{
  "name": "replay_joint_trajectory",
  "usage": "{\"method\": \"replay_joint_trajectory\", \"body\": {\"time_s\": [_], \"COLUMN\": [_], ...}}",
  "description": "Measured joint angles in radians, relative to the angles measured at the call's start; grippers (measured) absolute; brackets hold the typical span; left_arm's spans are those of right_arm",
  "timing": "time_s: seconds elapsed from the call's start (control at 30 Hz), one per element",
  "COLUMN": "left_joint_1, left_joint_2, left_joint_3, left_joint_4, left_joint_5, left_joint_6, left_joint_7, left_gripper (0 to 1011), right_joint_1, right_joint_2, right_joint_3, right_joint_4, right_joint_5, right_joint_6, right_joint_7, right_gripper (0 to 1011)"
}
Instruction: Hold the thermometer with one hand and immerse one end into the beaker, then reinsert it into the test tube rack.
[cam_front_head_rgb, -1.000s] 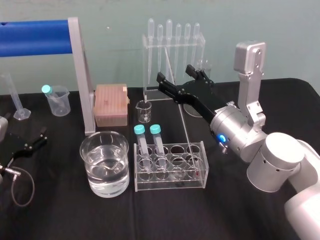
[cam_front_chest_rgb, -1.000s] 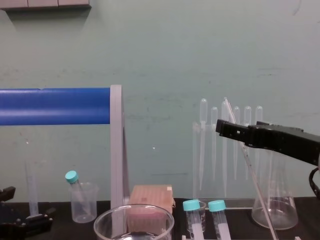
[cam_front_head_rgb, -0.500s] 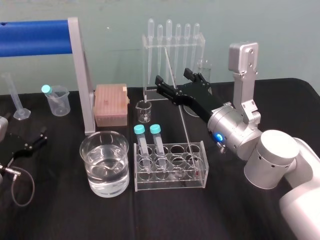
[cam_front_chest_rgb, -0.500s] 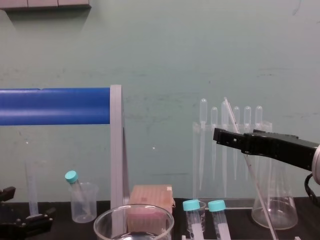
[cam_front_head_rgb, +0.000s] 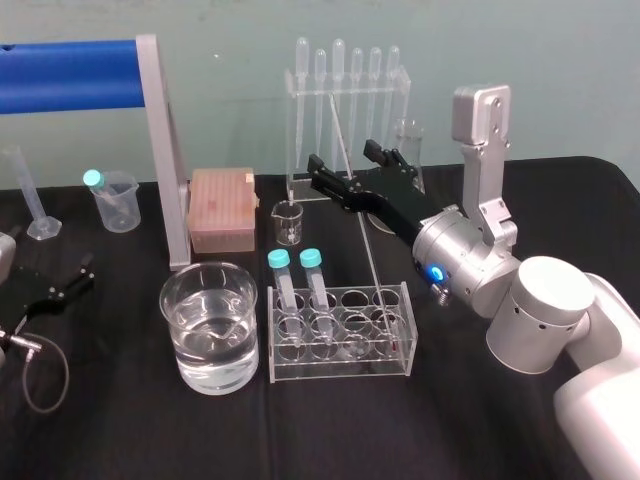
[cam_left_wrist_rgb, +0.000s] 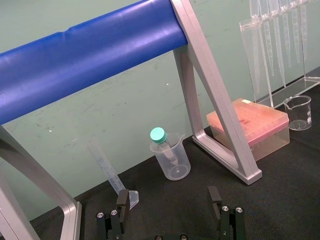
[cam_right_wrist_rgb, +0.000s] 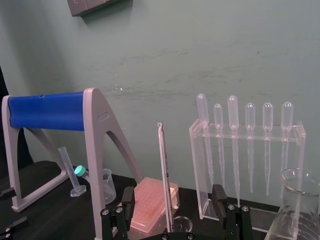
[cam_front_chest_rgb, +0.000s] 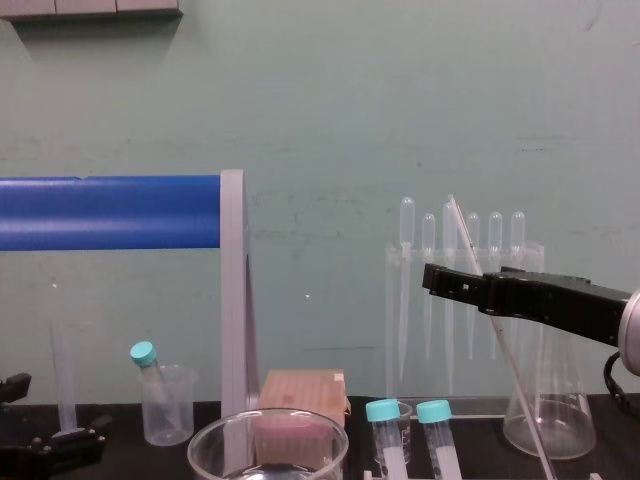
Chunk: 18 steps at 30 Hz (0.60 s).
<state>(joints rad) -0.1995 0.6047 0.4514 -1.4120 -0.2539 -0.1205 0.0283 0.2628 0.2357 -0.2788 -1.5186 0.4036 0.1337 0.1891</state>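
Right end effector, centre of the head view, gapes open astride the thermometer — leaning in the test tube rack, right of the beaker — apparently poised to clamp it. Left end effector sits open, lower left.

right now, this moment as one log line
right gripper: open, straddling thermometer | thermometer: leaning in test tube rack, ungrasped | beaker: untouched | left gripper: open, parked left
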Motion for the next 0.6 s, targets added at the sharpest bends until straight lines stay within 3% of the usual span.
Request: {"method": "replay_joint_trajectory", "body": {"time_s": [0.6], "left_joint_1": [0.0], "left_joint_2": [0.0], "left_joint_3": [0.0], "left_joint_4": [0.0], "left_joint_5": [0.0], "left_joint_6": [0.0], "left_joint_7": [0.0], "left_gripper": [1008], "right_joint_1": [0.004], "right_joint_2": [-0.005], "right_joint_3": [0.004], "right_joint_4": [0.007], "right_joint_5": [0.001], "right_joint_6": [0.01], "right_joint_7": [0.009], "right_gripper": [1002]}}
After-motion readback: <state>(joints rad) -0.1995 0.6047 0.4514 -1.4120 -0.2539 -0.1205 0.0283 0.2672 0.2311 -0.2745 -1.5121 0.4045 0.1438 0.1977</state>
